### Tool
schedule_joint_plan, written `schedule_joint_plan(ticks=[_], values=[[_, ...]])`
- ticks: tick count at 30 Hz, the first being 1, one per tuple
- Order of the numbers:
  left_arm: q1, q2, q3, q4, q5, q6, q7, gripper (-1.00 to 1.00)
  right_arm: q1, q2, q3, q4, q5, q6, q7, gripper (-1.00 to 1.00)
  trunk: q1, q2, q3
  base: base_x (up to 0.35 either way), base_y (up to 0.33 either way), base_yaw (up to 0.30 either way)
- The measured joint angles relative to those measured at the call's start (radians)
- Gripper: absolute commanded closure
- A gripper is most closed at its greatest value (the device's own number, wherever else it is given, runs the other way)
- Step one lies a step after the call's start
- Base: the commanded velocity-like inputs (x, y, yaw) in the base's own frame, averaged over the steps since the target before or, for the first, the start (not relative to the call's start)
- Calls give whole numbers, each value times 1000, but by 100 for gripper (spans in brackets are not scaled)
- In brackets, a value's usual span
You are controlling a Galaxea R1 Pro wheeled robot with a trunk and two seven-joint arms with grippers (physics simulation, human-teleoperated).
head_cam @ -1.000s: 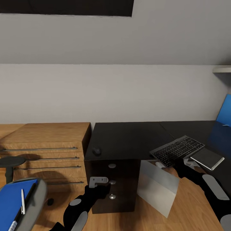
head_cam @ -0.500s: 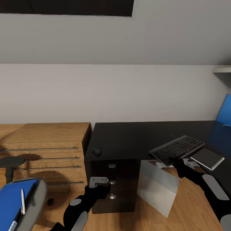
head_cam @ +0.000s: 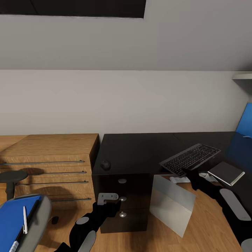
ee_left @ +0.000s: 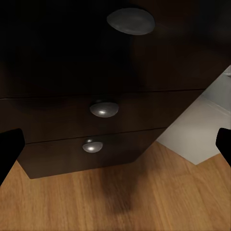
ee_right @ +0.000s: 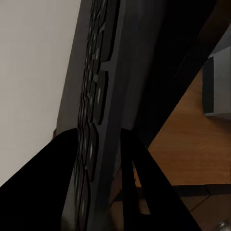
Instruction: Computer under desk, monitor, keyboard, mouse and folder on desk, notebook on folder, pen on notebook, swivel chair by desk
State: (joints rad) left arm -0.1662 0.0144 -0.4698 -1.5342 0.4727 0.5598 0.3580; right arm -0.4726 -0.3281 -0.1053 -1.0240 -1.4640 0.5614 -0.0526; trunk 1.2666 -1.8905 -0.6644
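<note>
Over the desk's [head_cam: 140, 152] near edge, the keyboard [head_cam: 190, 159] is tilted, its near end pinched in my right claw [head_cam: 188, 172]; the right wrist view shows the fingers [ee_right: 139, 178] clamped on either side of the keyboard [ee_right: 96, 110] edge. Just right of it, the notebook [head_cam: 226, 172] lies flat on the desk. The mouse [head_cam: 105, 164] sits on the desk near its left front edge, well apart from the keyboard. Below the desk, the computer [head_cam: 171, 204] stands tilted on the floor beside a dark cabinet [head_cam: 122, 201] with round knobs. My left claw [head_cam: 106, 197] hangs in front of that cabinet, holding nothing; the left wrist view shows its fingertips [ee_left: 9, 151] spread wide toward the knobs [ee_left: 103, 109]. At far left, the folder [head_cam: 15, 217] rests on the chair [head_cam: 33, 224] seat with the pen [head_cam: 25, 219] on top. A wooden chest [head_cam: 49, 164] stands left of the desk.
</note>
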Motion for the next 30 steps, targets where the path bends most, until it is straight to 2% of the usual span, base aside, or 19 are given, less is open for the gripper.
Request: schedule_joint_plan(ticks=[8,10,13,15,20,24,30], values=[[0,0,1,0,0,0,0,-100,26,19,19,-66,-3,3,0,100,0,0,0,0,0,0],[0,0,1,0,0,0,0,-100,26,19,42,-77,-5,6,-1,100,0,0,0,0,0,0],[0,0,1,0,0,0,0,-100,27,19,125,-120,-14,11,-3,100,0,0,0,0,0,0],[0,1,1,0,0,0,0,-100,27,18,156,-135,-2,13,-4,100,0,0,0,0,0,0],[0,1,1,0,0,1,0,-100,27,16,198,-151,11,21,-3,100,0,0,0,0,0,11],[0,2,1,1,0,1,0,-100,27,16,240,-162,64,47,-1,100,0,0,0,0,0,171],[0,3,3,1,0,0,0,-100,27,15,260,-172,88,67,0,100,1,0,0,-159,0,233]])
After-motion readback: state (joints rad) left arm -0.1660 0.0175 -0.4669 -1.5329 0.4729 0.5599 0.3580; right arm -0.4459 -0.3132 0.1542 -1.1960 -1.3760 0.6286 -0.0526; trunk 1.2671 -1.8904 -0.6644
